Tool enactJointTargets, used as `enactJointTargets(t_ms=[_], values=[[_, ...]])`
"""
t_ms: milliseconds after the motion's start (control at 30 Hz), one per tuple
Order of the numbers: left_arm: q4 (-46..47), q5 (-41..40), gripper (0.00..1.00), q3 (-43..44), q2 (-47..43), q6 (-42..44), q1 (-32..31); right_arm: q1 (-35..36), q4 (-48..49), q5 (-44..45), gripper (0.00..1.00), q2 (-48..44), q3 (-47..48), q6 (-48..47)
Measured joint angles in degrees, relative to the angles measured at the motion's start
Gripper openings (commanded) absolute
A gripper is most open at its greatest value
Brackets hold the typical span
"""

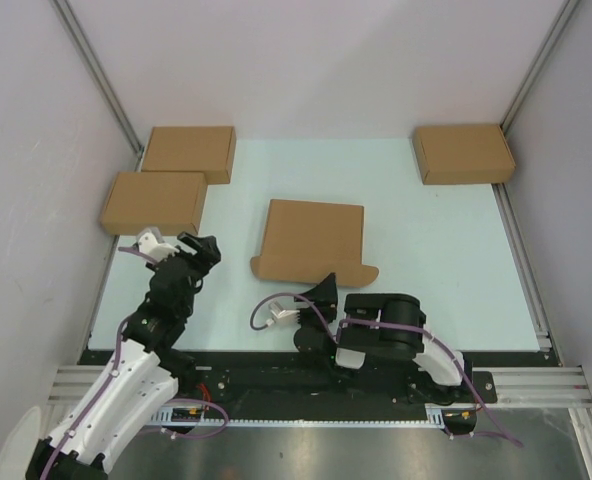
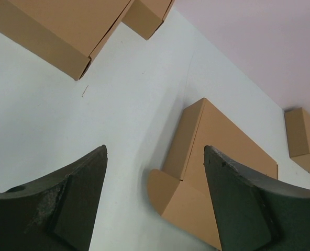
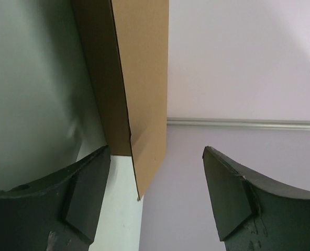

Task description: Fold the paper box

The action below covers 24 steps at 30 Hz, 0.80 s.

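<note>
On the pale green table [image 1: 446, 260], the brown cardboard paper box [image 1: 311, 240] sits near the middle — probably handy for the left gripper [image 1: 201, 250] and right gripper [image 1: 324, 290], both spread apart, empty.

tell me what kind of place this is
Probably a robot lab test cell: white panel walls in aluminium framing around a pale table, the left arm and right arm mounted at its near edge.

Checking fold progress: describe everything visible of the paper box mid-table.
The paper box is plain brown cardboard, folded into a shallow rectangle lying flat on the pale table. A round-cornered flap juts from its near edge. The open right gripper hovers at that flap; nothing grips the box.
</note>
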Motion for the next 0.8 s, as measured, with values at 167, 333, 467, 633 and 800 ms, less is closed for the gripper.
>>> enactJointTargets(t_ms=[167, 333, 467, 633, 800], values=[[0.5, 0.0, 0.79, -0.5, 0.4, -0.2, 0.0, -3.1, -0.2, -2.9, 0.63, 0.7, 1.4, -0.5], [1.2, 0.0, 0.79, -0.5, 1.0, -0.2, 0.0, -4.8, -1.0, -5.4, 0.34, 1.5, 2.5, -1.2], [1.2, 0.0, 0.79, -0.5, 1.4, -0.2, 0.0, -5.0, -1.4, -6.4, 0.09, 1.5, 2.9, -1.6], [1.2, 0.1, 0.79, -0.5, 1.7, -0.2, 0.0, -4.9, -0.8, -5.5, 0.0, 1.5, 3.4, -2.5], [1.2, 0.1, 0.79, -0.5, 2.0, -0.2, 0.0, -4.9, -0.8, -5.4, 0.0, 0.6, 3.5, -3.1]])
